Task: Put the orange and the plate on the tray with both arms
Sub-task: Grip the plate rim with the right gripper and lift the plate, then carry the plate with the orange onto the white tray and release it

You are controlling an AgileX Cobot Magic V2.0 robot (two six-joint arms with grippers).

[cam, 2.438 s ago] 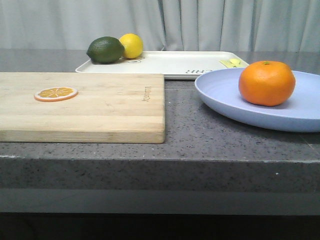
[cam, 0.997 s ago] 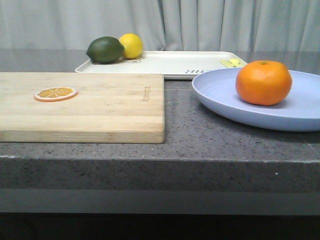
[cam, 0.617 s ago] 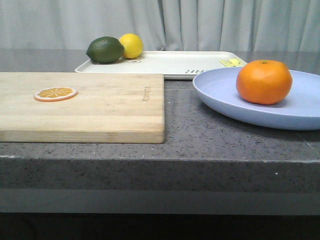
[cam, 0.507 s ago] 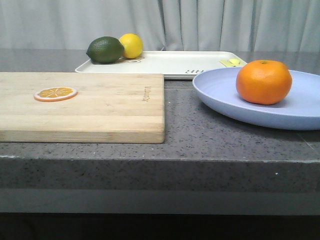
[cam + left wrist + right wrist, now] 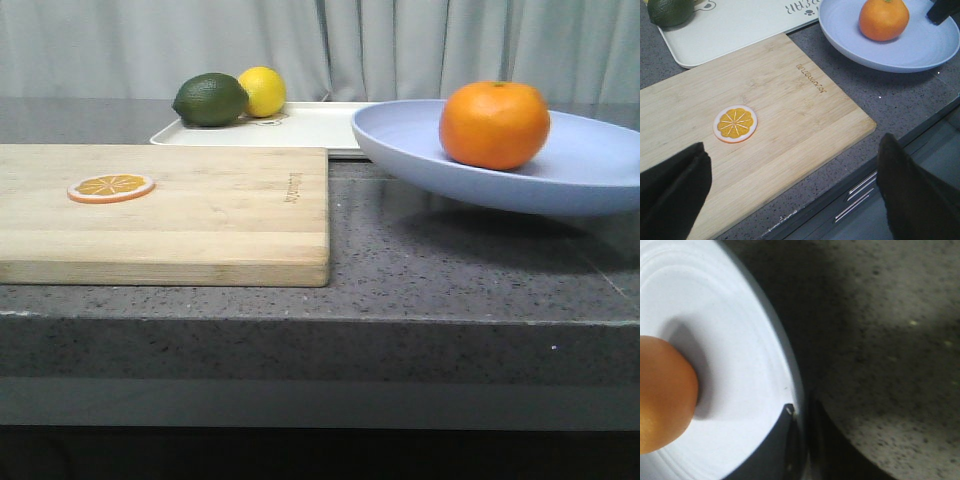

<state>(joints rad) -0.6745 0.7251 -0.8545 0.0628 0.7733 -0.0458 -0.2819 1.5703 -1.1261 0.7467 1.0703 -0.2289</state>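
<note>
We see the right gripper (image 5: 799,440) clamped on the rim of the plate (image 5: 590,170), held above the surface with the orange (image 5: 495,125) aboard; the left gripper (image 5: 790,190) hangs spread wide, empty, over the cutting board (image 5: 790,100).

Left pincer (image 5: 790,195) with broad matte black fingers (image 5: 672,192), right pincer (image 5: 799,440) dark (apparently black, blurred close-up)
</note>
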